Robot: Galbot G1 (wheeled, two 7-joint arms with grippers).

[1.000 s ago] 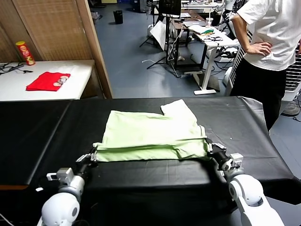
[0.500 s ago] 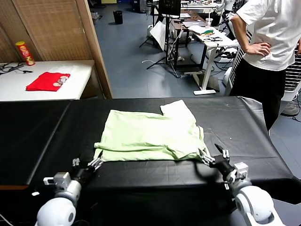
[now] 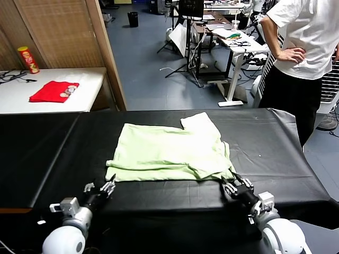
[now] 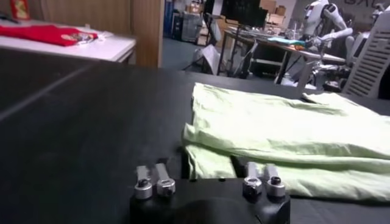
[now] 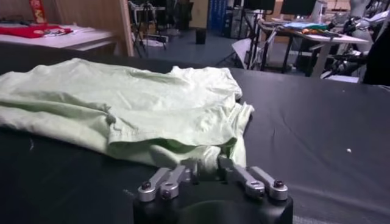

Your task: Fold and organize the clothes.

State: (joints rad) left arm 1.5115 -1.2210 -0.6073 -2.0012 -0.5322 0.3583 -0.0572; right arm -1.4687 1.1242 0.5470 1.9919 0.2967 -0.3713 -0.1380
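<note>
The right hand (image 3: 234,186) sits near the bench's front edge, at the shirt's front right corner, its fingers still a little apart and closing; the right wrist view shows the tips on either side of the cloth's corner, though whether any fabric is caught between them cannot be told. A second ago it lay against that corner with fingers parted; it has since shifted a little and is still closing. The left hand (image 3: 99,190) has backed away from the front left corner and now hovers over bare black cover (image 3: 47,153), its fingers (image 4: 159,180) partly spread and holding nothing, a little short of the hem.

The shirt (image 3: 169,151) lies in the middle of the bench, folded into a rough rectangle with a doubled front edge and one sleeve (image 3: 198,123) sticking out toward the far side. It has barely shifted over the last second.

By this reading, one fold has been released and both hands are resetting at the front corners for the next one.
</note>
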